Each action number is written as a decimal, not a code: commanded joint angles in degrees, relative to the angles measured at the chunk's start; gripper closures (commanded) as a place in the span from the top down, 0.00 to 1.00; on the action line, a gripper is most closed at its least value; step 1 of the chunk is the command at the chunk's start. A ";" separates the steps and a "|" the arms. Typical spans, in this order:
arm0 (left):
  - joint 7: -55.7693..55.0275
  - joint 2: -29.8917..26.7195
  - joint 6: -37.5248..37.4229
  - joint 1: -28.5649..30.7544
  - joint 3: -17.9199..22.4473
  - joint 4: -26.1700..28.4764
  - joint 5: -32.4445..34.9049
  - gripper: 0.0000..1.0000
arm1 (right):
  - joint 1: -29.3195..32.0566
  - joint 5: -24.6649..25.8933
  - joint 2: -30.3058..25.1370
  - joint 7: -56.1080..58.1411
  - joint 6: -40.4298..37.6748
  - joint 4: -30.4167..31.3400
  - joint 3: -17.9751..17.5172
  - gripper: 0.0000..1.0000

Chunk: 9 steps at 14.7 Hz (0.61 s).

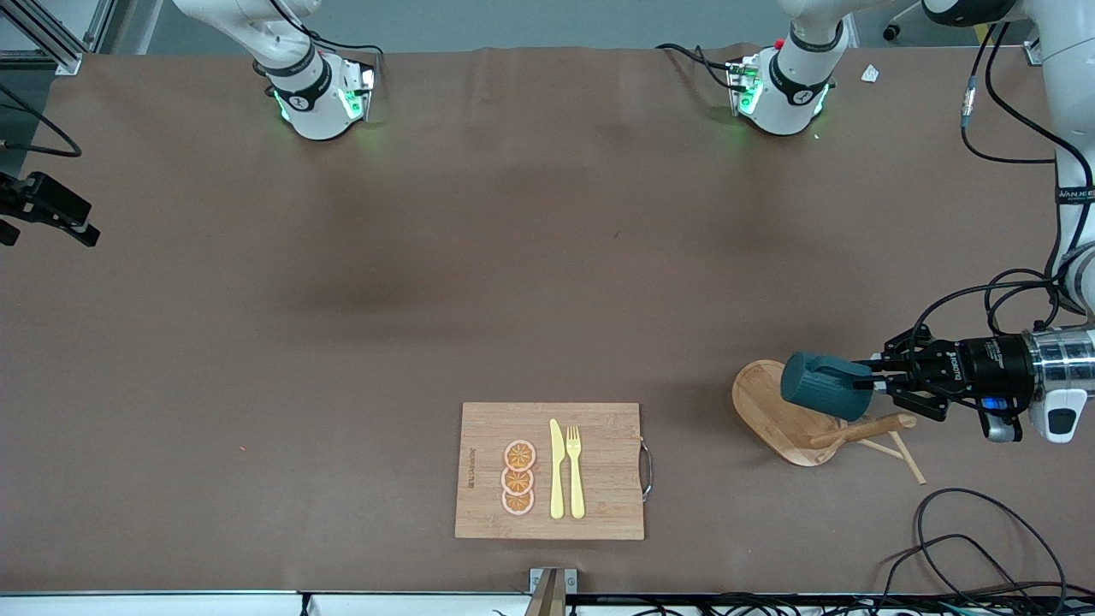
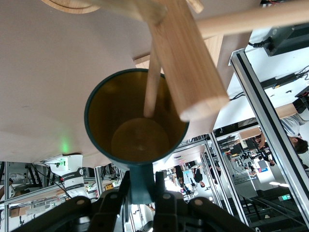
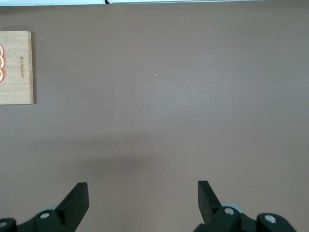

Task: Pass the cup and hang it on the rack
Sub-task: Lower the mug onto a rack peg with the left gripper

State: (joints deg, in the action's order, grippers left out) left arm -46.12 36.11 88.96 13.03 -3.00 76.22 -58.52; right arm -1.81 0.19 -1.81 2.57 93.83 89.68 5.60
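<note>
1. The left gripper point(image 1: 874, 382) is holding the cup point(image 1: 825, 386) by its handle, fingers clamped shut on it, hanging over the rack point(image 1: 791, 415) toward the left arm's end of the table.
2. The cup is lying on its side, its long axis running roughly level and its mouth facing the rack's post point(image 2: 186, 63).
3. In the left wrist view a thin peg point(image 2: 152, 82) is crossing the cup's point(image 2: 137, 118) mouth; whether it is actually inside, or threading the handle, I cannot tell. The coming move probably depends on lining the handle up with a peg.
4. The right gripper point(image 3: 143, 199) is waiting with fingers spread wide, holding nothing, over bare table point(image 3: 193, 96).
5. Count: one cup, one rack, one cutting board point(image 1: 550, 470) carrying three orange slices point(image 1: 518, 477), one knife point(image 1: 557, 469) and one fork point(image 1: 575, 470).
</note>
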 commanded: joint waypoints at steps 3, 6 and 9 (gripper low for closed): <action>1.03 1.68 -0.63 0.59 -0.51 -1.60 -1.15 0.00 | 1.45 0.25 -0.48 1.21 -0.40 0.06 -0.77 1.00; 2.78 1.95 -0.28 1.03 -0.51 -1.78 -1.15 0.00 | 1.54 0.25 -0.39 1.21 -0.40 0.06 -0.77 1.00; 4.36 2.30 0.51 1.21 -0.42 -1.78 -1.15 0.00 | 1.80 0.25 -0.39 1.74 -0.40 0.06 -0.77 1.00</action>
State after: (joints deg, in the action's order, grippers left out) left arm -43.32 37.61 89.27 13.84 -3.22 75.61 -58.54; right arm -1.51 0.21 -1.81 2.93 93.81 89.68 5.69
